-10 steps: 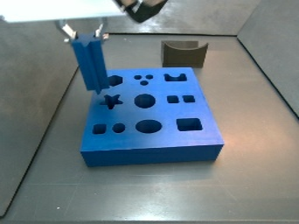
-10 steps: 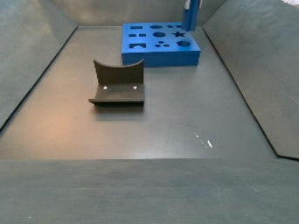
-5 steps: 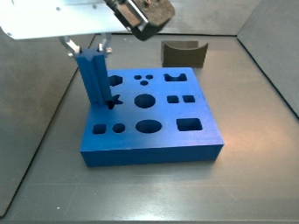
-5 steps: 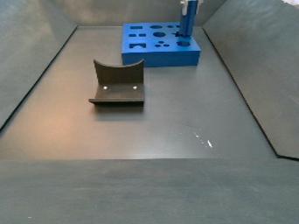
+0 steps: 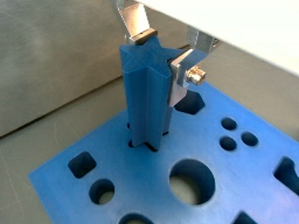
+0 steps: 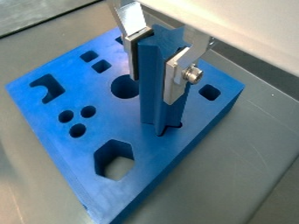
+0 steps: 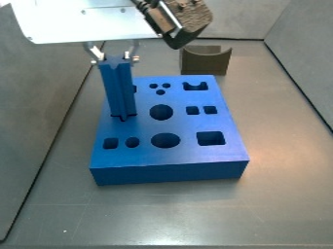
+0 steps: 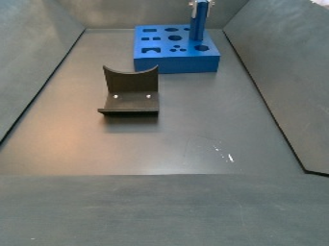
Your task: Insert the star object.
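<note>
The star object is a tall bright-blue ridged peg, seen in both wrist views (image 5: 146,96) (image 6: 158,87). It stands upright with its lower end just over the star-shaped hole of the wide blue block (image 5: 135,171) (image 6: 176,166). My gripper (image 5: 162,48) (image 6: 156,52) is shut on the peg's top, one silver finger on each side. In a side view the peg (image 7: 119,89) stands near the block's (image 7: 169,165) left edge under the gripper (image 7: 115,53). In a side view from farther off, the peg (image 8: 199,27) rises over the block (image 8: 180,65).
The block has several other shaped holes, round, square and hexagonal. A dark grey curved piece (image 7: 204,58) (image 8: 130,91) stands on the floor apart from the block. Grey walls enclose the floor.
The gripper has carried the peg from the block's left edge over to the star hole and lowered it. The peg's lower end is now just over the hole.
</note>
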Available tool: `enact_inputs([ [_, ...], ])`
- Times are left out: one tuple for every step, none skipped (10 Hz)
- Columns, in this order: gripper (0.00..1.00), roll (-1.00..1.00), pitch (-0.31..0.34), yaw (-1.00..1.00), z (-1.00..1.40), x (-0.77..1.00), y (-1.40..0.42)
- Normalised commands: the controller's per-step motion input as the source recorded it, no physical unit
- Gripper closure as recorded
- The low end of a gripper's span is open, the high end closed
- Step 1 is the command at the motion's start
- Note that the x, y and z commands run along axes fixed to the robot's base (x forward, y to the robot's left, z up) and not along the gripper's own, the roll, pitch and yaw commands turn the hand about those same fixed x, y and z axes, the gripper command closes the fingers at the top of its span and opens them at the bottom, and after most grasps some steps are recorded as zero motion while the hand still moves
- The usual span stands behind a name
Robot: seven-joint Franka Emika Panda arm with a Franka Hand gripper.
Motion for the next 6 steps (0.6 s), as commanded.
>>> enact_inputs([
  [1.00,-0.13,-0.056,-0.23,-0.53,0.22,0.00],
  [1.00,-0.14,-0.114,-0.21,-0.66,0.11,0.00],
  [1.00,-0.05,-0.171,-0.39,-0.77,-0.10,-0.06],
  [1.00,-0.05,-0.099,-0.32,-0.62,-0.22,-0.07],
  [1.00,-0.08,-0.060,-0.15,-0.52,-0.15,-0.08],
  [1.00,-0.02,-0.047,-0.03,-0.57,-0.08,-0.03],
])
